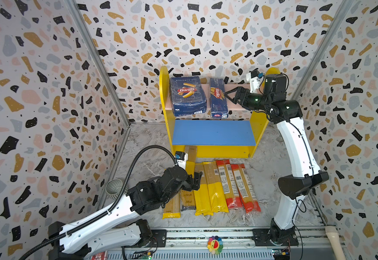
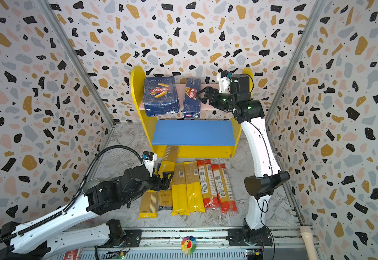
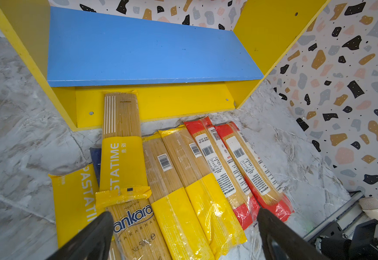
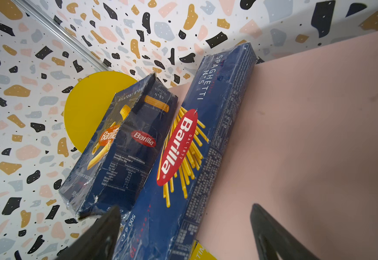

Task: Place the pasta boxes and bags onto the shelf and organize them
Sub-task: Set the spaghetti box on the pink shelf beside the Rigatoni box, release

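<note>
The shelf (image 1: 258,126) stands at the back. On its pink upper board (image 4: 307,135) lie both pasta boxes: the wide one (image 1: 188,95) (image 2: 161,95) (image 4: 125,146) and the narrow one (image 1: 218,98) (image 2: 191,99) (image 4: 194,146). My right gripper (image 1: 227,94) (image 2: 198,93) (image 4: 185,208) is open at the narrow box's right side, about halfway along it. Its blue lower board (image 1: 213,132) (image 3: 143,49) is bare. Several bags lie on the floor: a PASTATIME one (image 3: 121,157), an ankara one (image 3: 136,225), yellow-ended (image 1: 208,191) and red-ended (image 1: 235,184). My left gripper (image 1: 194,180) (image 2: 166,179) (image 3: 184,213) hangs open over them.
A grey ribbed cup (image 1: 113,186) stands on the marble floor by my left arm. The metal rail (image 1: 206,234) with a flower toy (image 1: 215,244) runs along the front. A cream tube (image 1: 333,238) lies at the front right. Patterned walls close in on three sides.
</note>
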Robot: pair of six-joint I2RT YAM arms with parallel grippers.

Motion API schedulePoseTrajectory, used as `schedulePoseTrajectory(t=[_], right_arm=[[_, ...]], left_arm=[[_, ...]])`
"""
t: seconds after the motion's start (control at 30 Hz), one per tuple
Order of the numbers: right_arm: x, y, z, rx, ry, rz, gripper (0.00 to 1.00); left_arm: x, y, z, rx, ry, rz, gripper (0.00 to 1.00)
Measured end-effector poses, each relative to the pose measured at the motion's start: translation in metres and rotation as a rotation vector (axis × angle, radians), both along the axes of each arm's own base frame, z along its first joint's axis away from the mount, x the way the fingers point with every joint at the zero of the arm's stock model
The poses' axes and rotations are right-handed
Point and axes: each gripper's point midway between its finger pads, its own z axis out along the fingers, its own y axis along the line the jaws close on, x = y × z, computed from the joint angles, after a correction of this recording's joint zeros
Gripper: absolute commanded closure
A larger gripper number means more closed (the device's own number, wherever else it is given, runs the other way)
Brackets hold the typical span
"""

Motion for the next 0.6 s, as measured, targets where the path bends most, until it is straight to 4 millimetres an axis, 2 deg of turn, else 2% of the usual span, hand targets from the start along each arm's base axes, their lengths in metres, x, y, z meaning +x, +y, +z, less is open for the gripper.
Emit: schedulePoseTrajectory(t=[0.2,0.33,0.6], right_arm=[[-0.004,0.017,-0.005,-0.019,-0.006,0.035,0.25],[-0.001,0.033,-0.015,-0.020,0.007,0.068,0.25],[0.004,0.052,-0.011,0.001,-0.026,0.097,0.24]], left_arm=[[0.001,-0.002,-0.006,0.015,0.014,-0.004,0.01],[0.002,-0.001,-0.005,0.014,0.014,-0.001,0.01],[-0.001,0.008,-0.005,0.008,0.010,0.008,0.01]])
